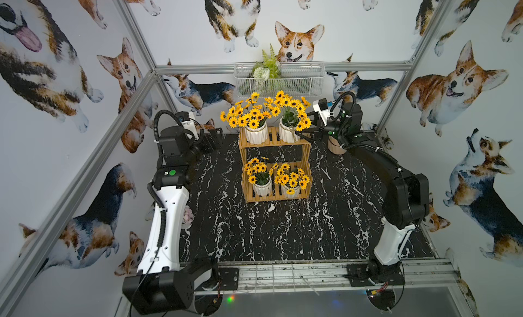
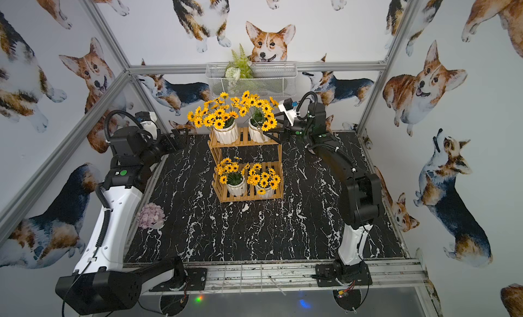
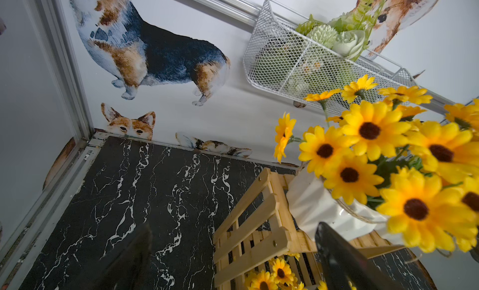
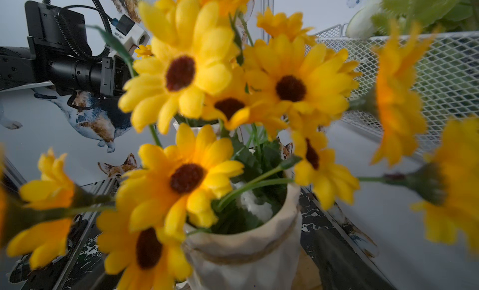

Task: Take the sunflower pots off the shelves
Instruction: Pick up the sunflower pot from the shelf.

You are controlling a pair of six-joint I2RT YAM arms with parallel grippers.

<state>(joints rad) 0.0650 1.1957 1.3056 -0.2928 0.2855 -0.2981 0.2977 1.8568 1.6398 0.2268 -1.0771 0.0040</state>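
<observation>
Nearest you runs the metal rail [image 1: 283,276] that both arms are bolted to, and past it the black, white-veined surface [image 1: 283,236] spreads flat, the likely landing place for what comes down. In its middle stand the shelves [image 1: 276,199], pale slatted wood on thin posts. All four pots are aboard, so none of your task is done yet. The lower sunflower pots [image 1: 261,188] sit side by side under the top tier, which is probably why you go for the top pair first. Up there the upper left pot [image 1: 255,134] and upper right pot [image 1: 287,133] are glossy ribbed white ceramic with a twine band at the neck. Their fabric blooms spill wider than the bodies, so you come in low from the sides. Your left gripper [image 1: 212,138] waits near its pot, jaws apart and empty. Your right gripper [image 1: 307,125] is just beside its pot, jaws spread wide among the petals and clamped on nothing; I cannot tell whether they touch it. Farthest back, the white wire-mesh basket [image 1: 297,83] hangs on the wall.
</observation>
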